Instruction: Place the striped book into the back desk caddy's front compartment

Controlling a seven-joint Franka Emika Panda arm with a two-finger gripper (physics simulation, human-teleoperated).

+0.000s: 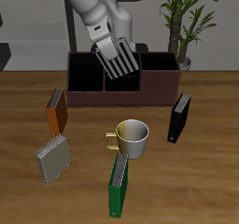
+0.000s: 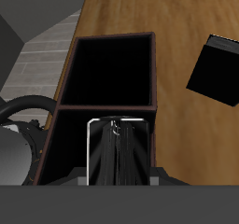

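Observation:
My gripper (image 1: 108,45) is shut on the striped book (image 1: 119,60), a thin book with narrow black and light-grey stripes. It holds the book tilted, with the lower end at the rim of the back desk caddy (image 1: 93,97), over the caddy's middle. The caddy is a wide, low reddish-brown box with a black interior, at the back of the table. The book hides only part of the middle cells in the exterior view. In the wrist view the book (image 2: 117,155) shows edge-on between dividers of the caddy (image 2: 157,69). Its lower end is over the small front middle cell.
A black book (image 1: 179,117) stands beside the caddy and also shows in the wrist view (image 2: 217,69). In front of the caddy are a mug (image 1: 133,137), an orange-brown book (image 1: 58,109), a plain grey book (image 1: 53,159) and a green book (image 1: 118,186). A potted plant (image 1: 187,22) stands behind.

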